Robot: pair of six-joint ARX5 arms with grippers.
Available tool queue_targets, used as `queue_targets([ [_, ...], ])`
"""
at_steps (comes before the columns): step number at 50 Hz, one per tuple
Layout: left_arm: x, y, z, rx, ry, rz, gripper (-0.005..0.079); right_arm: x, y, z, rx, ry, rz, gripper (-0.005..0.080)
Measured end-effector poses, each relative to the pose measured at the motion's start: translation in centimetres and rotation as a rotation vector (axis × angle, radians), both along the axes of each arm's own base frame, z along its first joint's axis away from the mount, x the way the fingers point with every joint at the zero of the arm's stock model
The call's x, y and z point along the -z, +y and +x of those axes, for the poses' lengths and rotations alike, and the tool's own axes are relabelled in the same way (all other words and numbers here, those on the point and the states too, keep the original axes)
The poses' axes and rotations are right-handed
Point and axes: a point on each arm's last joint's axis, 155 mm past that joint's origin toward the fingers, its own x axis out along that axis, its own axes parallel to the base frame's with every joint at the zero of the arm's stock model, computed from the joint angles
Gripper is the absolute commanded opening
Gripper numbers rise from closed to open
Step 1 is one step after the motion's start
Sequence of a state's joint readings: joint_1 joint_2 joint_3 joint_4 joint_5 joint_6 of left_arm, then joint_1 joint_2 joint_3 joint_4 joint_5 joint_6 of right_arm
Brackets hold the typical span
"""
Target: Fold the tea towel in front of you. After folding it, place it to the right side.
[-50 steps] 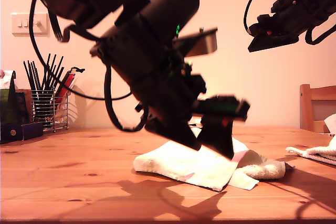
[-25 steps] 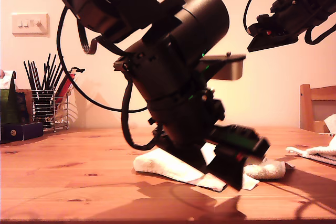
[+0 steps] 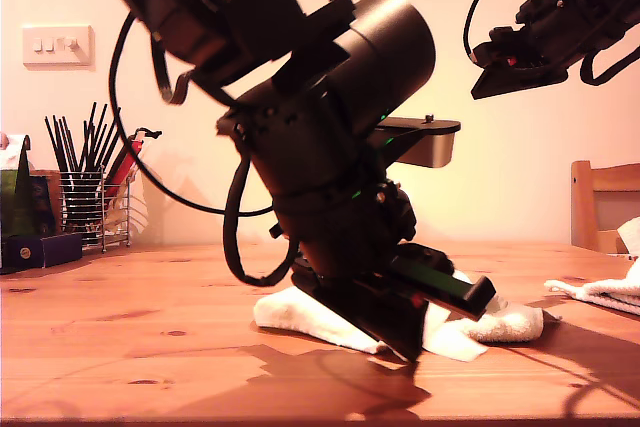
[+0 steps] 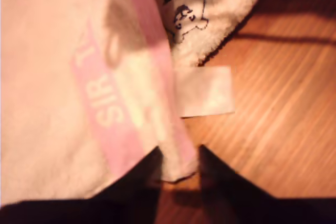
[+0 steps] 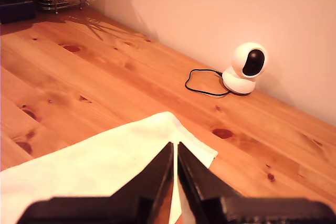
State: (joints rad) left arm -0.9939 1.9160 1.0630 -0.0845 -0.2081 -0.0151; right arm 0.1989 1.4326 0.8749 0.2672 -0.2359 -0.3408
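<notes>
Exterior view, tea towel (image 3: pixel 300 312): it lies rumpled on the wooden table (image 3: pixel 120 347) near the middle, partly doubled over and not yet a neat fold, with its far end bunched toward the exterior view's right.
Pink hem (image 4: pixel 126 108): its corner sits between the jaws of my first gripper (image 4: pixel 177 156), and a white care label (image 4: pixel 205 90) sticks out just beside it.
First gripper's hold: the jaws are parted around the corner, and wood shows between them, so I judge nothing is pinched yet.
Risk at the corner: closing here may catch one layer only, or the label, and the fold would then drag open or skew.
Risk at the table: the fingertips are very low and may scrape the wood or push the cloth away.
Second gripper (image 5: pixel 174 148): it hangs high at the exterior view's upper right, jaws together and empty, above another white cloth (image 5: pixel 94 166).
Risk of one-arm work: the free end could slide unpinned.
</notes>
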Motion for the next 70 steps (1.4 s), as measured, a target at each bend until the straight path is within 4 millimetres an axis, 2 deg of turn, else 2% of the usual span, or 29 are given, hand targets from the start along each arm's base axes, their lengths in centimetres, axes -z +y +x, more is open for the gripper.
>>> queue_targets([
  [10, -1.0, 0.4, 0.3, 0.081, 0.023, 0.093, -0.0021, 1.1, 0.3, -0.5, -0.02, 0.047, -0.002, -0.0011],
  [20, -5.0, 0.3, -0.1, 0.13, 0.139, 0.042, -0.0021, 2.8, 1.4, -1.9, -0.095, 0.13, -0.004, -0.0004],
  [23, -6.5, 0.8, 0.1, 0.13, 0.165, 0.025, -0.0021, 4.0, 1.7, -2.7, -0.123, 0.183, -0.016, 0.0047],
  [26, -7.9, 1.3, 0.4, 0.144, 0.181, 0.022, -0.0021, 5.2, 2.3, -3.8, -0.171, 0.23, -0.038, 0.0139],
  [32, -9.6, 2.5, 1.1, 0.154, 0.215, 0.022, -0.0021, 6.6, 4.8, -6.6, -0.3, 0.317, -0.024, 0.0278],
  [38, -10.0, 3.7, 1.4, 0.171, 0.253, 0.028, -0.0021, 7.4, 7.0, -8.9, -0.392, 0.38, -0.014, 0.0341],
  [49, -10.2, 5.5, 2.2, 0.169, 0.272, 0.048, -0.0021, 8.5, 9.5, -11.6, -0.507, 0.397, -0.094, 0.0341],
  [70, -9.6, 7.6, 1.8, 0.166, 0.322, 0.099, -0.0021, 10.6, 7.8, -11.7, -0.467, 0.417, -0.241, 0.0341],
])
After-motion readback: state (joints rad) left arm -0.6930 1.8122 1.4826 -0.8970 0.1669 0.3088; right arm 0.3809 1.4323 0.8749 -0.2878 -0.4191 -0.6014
